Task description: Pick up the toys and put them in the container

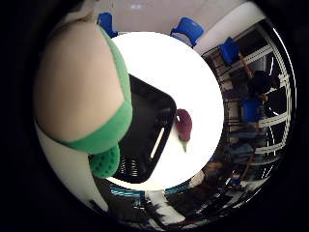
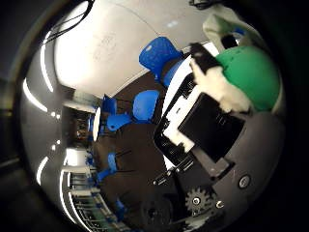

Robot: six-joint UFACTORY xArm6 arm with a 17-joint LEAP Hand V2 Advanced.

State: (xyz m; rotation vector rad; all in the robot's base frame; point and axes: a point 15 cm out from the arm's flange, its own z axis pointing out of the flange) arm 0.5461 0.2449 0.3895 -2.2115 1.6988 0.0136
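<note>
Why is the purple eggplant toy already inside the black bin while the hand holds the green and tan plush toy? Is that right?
Not quite. The eggplant toy is not inside the black bin; it lies on the white table just beside the bin, as the little finger side palm view shows. The rest holds: the hand's fingers are on the green and tan plush toy, close against the palm.

table [image 1: 203, 77] glare (blown white) | room dim | edges warped, black

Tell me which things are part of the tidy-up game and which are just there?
Part of the job:
green and beige plush toy, held close to the hand
purple eggplant toy on the white table
black container

Just there:
blue chairs
</note>
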